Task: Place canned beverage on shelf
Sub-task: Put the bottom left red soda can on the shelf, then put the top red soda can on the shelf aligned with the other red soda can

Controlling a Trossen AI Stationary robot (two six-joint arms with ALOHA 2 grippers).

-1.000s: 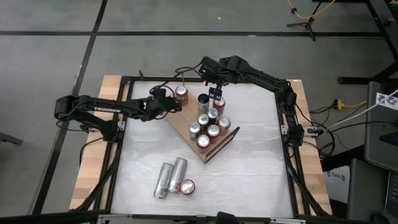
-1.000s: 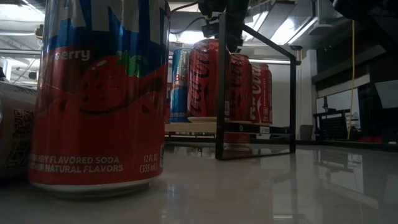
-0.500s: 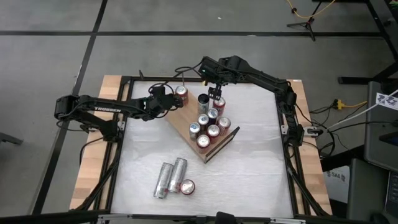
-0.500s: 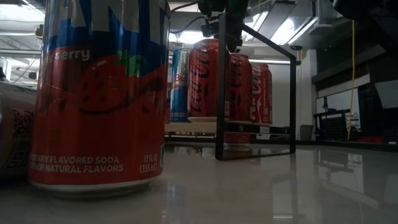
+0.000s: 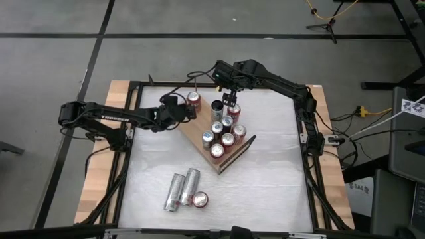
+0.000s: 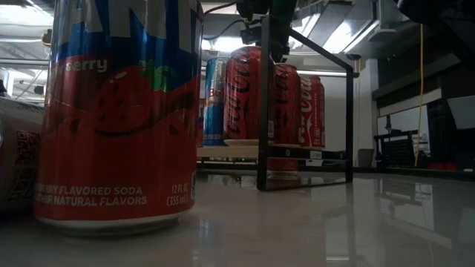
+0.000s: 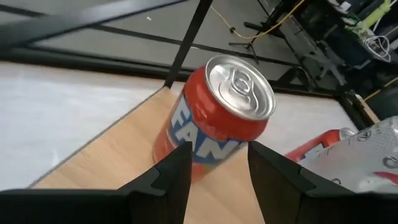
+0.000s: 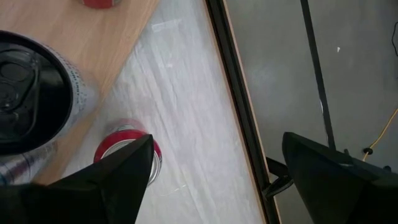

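Left gripper (image 5: 180, 111), fingers partly closed, sits just beside a red Fanta can (image 7: 219, 112) standing on the shelf (image 5: 199, 127) corner. Right gripper (image 5: 232, 101) (fingers spread wide) hovers over the shelf's cans.

In the low view the strawberry soda can (image 6: 119, 111) fills your near side: its top is cut off, and it hides part of the shelf (image 6: 245, 151) behind it. You see only a sliver of the lying can (image 6: 16, 159) at the picture's edge. In the right wrist view, the black-topped can (image 8: 31, 99) is cropped.
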